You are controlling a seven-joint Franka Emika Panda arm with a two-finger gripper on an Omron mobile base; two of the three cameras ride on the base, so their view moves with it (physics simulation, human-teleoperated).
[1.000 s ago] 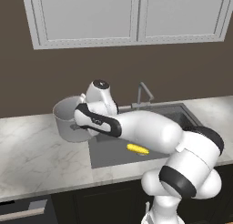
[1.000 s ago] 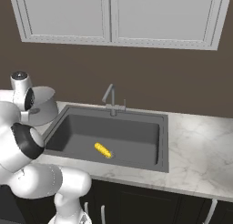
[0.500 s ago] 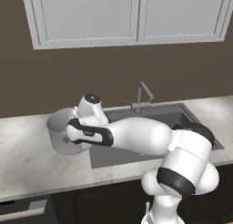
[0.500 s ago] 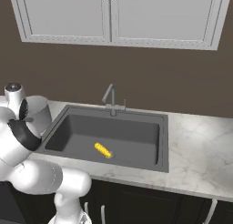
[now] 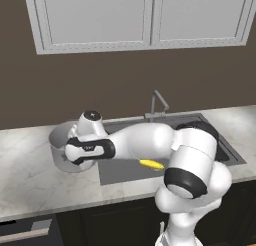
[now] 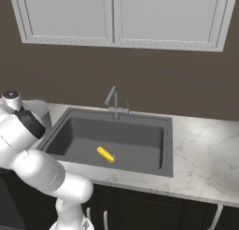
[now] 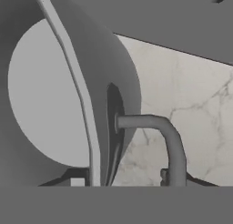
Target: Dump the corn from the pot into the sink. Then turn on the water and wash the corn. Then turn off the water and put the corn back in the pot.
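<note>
Stretching across the scene, the marble table [image 5: 30, 180] carries the dark recessed sink [image 6: 74, 131] with its faucet [image 6: 113, 100] at the back, and the grey pot [image 5: 60, 140] stands on the marble just left of the basin. The arm's hand hangs at the pot, and the hand view looks along the pot's rim [image 7: 77, 86] and one loop handle [image 7: 170, 143], though whether the gripper is spread or pinching that rim I cannot tell. Smallest, the yellow corn [image 6: 105, 154] lies on the sink floor, well apart from the pot.
</note>
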